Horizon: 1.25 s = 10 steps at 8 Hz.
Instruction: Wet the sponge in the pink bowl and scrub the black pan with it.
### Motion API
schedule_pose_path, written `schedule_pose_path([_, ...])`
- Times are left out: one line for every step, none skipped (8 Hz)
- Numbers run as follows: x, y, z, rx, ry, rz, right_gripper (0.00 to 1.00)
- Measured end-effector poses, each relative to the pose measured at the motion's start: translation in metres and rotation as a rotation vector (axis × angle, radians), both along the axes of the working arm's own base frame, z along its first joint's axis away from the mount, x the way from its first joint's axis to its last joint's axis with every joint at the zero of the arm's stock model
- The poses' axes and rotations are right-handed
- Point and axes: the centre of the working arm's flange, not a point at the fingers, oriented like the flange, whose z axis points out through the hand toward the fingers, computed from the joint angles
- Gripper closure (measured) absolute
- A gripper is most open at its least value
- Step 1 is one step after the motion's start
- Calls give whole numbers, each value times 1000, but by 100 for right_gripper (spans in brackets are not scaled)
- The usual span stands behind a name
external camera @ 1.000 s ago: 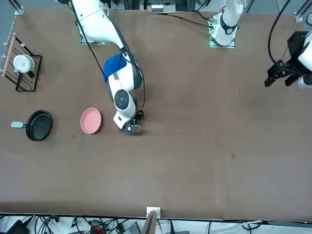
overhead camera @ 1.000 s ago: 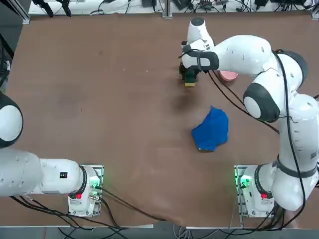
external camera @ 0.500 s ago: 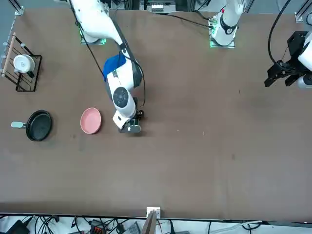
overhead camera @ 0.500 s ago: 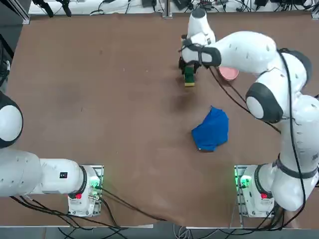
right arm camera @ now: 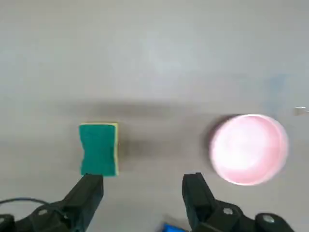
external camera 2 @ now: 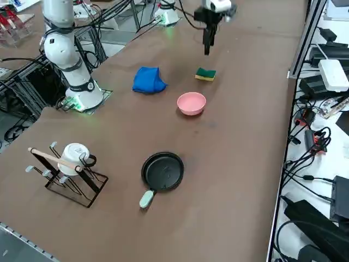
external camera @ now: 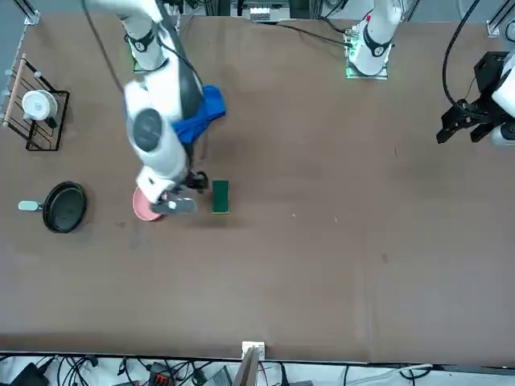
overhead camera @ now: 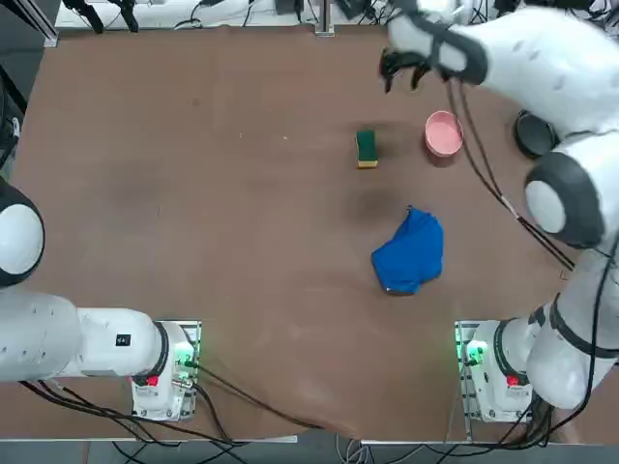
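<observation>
The green-topped sponge (overhead camera: 367, 148) (external camera: 220, 196) (external camera 2: 205, 74) (right arm camera: 99, 148) lies flat on the brown table, free of any grip. Just to its right stands the pink bowl (overhead camera: 443, 134) (external camera 2: 191, 103) (right arm camera: 248, 148), partly covered by the arm in the front view (external camera: 143, 209). My right gripper (overhead camera: 401, 74) (external camera: 175, 205) (external camera 2: 207, 46) (right arm camera: 145, 181) hangs high above the table, over the stretch between sponge and bowl, open and empty. The black pan (external camera: 64, 207) (external camera 2: 163, 171) with its grey handle sits beyond the bowl toward the table's right edge, half hidden by my arm in the top view (overhead camera: 530, 135).
A crumpled blue cloth (overhead camera: 411, 251) (external camera: 201, 117) (external camera 2: 148, 79) lies nearer my base than the sponge. A wire rack with a white mug (external camera: 36, 108) (external camera 2: 68, 166) stands at the right edge near the pan.
My right gripper has lifted off the sponge and risen well above the table, drifting toward the far side. The sponge stays on the table where it was.
</observation>
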Motion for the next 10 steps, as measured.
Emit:
schedule_pose_path([3,-33,30,4,-13,6,0])
schedule_pose_path([8,-68,55,11,-35,5,0])
schedule_pose_path([10,-100,75,16,-48,-11,0])
schedule_pose_path([10,-130,92,16,-48,-40,0])
schedule_pose_path([9,-154,110,19,-55,-65,0])
schedule_pose_path([6,-174,126,25,-62,-75,0])
schedule_pose_path([2,-188,138,34,-64,-76,0])
schedule_pose_path([-4,-200,150,45,-59,-83,0])
schedule_pose_path([-12,-216,161,62,-45,-89,0])
schedule_pose_path([-20,-230,172,84,-36,-94,0])
